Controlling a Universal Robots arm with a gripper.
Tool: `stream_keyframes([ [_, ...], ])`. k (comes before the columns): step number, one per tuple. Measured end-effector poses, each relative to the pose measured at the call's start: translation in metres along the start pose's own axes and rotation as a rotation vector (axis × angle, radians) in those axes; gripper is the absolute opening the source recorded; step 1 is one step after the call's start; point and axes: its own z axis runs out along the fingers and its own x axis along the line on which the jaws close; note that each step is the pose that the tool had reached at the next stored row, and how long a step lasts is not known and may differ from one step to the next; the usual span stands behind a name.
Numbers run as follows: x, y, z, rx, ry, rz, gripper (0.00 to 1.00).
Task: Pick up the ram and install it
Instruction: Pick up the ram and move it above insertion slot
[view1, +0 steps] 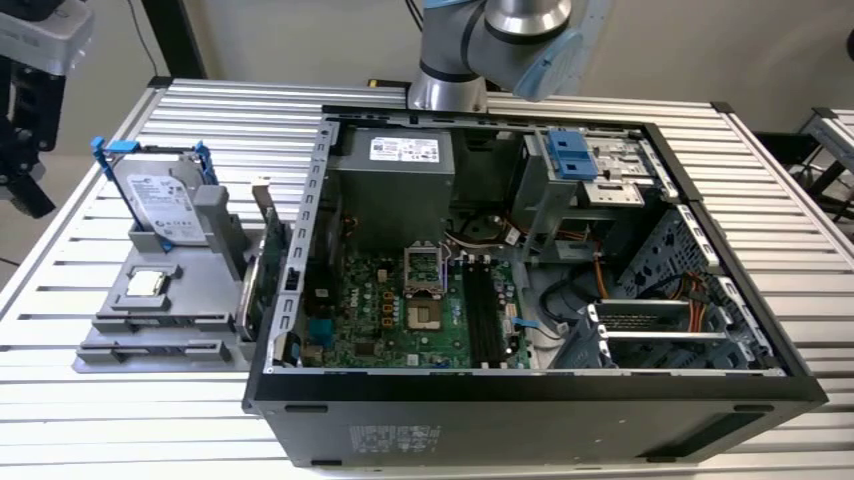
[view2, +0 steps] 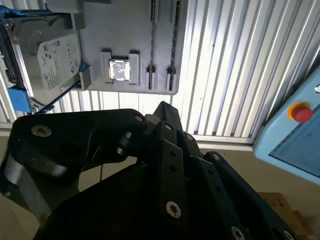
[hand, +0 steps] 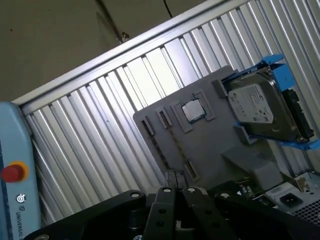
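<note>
One slot of the gray tray (view1: 200, 285), at nine o'clock from the open case (view1: 534, 385), seems to hold the ram (view1: 154, 347) edge-on in the exterior view. In both wrist views the gripper (view2: 162, 107) hangs off to one side of it, fingers pressed together and empty; a misaligned descent could knock the ram askew.

Arm (view1: 447, 60) cut by exterior view's top edge. Motherboard slots (view1: 487, 315): they look empty.

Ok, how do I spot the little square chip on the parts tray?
Find the grey tray on the exterior view's left of the open computer case. Just in front of the hard drive with blue rails, the chip lies flat in a square recess. It is the only small, shiny silver square there.
</note>
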Motion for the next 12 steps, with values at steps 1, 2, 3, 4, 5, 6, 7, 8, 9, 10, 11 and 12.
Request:
stream_keyframes([
  [1, 0.0, 0.0, 0.0001, 0.0013, 0.0, -0.018, 0.0],
  [2, 0.0, 0.0, 0.0002, 0.0026, 0.0, -0.036, 0.0],
  [3, 0.0, 0.0, 0.0003, 0.004, -0.0001, -0.054, 0.0],
  [4, 0.0, 0.0, 0.0005, 0.0054, -0.0002, -0.073, 0.0],
  [5, 0.0, 0.0, 0.0006, 0.0066, -0.0003, -0.09, 0.0],
  [6, 0.0, -0.0001, 0.0007, 0.008, -0.0002, -0.109, 0.0],
  [7, 0.0, 0.0, 0.0008, 0.0092, -0.0002, -0.126, 0.0],
  [8, 0.0, -0.0001, 0.0009, 0.0103, -0.0001, -0.145, 0.0],
  [9, 0.0, 0.0, 0.001, 0.011, -0.0001, -0.163, 0.0],
  [10, 0.0, 0.0, 0.001, 0.011, 0.0004, -0.181, 0.0],
  [11, 0.0, 0.0, 0.0011, 0.0107, 0.0007, -0.198, 0.0],
  [12, 0.0, 0.0, 0.0012, 0.0104, 0.0011, -0.217, 0.0],
])
